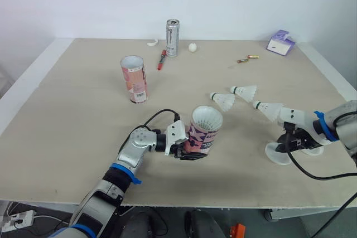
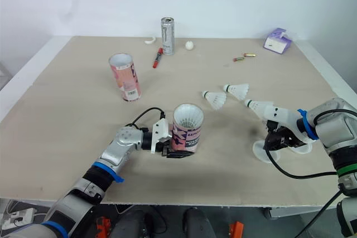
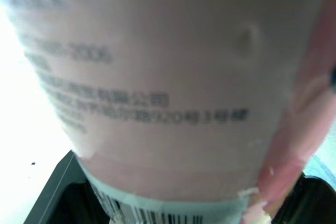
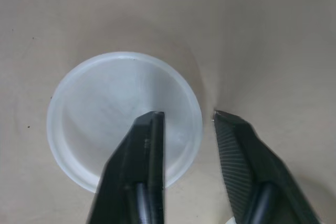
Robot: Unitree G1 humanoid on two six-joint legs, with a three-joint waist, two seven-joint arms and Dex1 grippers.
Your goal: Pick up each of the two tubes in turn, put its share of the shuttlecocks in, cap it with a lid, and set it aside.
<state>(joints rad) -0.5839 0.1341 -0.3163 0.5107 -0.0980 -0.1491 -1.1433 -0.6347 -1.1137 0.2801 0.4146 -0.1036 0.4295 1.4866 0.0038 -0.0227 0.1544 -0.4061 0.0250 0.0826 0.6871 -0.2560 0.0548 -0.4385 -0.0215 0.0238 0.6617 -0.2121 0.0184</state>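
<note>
My left gripper (image 1: 187, 152) is shut on a pink tube (image 1: 203, 132) near the table's front; it stands upright, with a white shuttlecock showing in its mouth. The tube's label (image 3: 173, 93) sits right against the left wrist camera. A second pink tube (image 1: 134, 79) stands open and upright further back on the left. Three loose shuttlecocks (image 1: 223, 101) (image 1: 245, 91) (image 1: 269, 109) lie right of centre. My right gripper (image 4: 186, 116) is open over a translucent white lid (image 4: 105, 129), one finger inside its rim and the other outside. A second lid (image 1: 313, 150) lies partly under the right arm.
Along the back stand a silver drink can (image 1: 172, 38), a red pen (image 1: 162, 59), a small white ball (image 1: 192, 47) and a white scrap (image 1: 152, 42). Two small batteries (image 1: 248, 58) and a purple box (image 1: 280, 42) lie at the back right.
</note>
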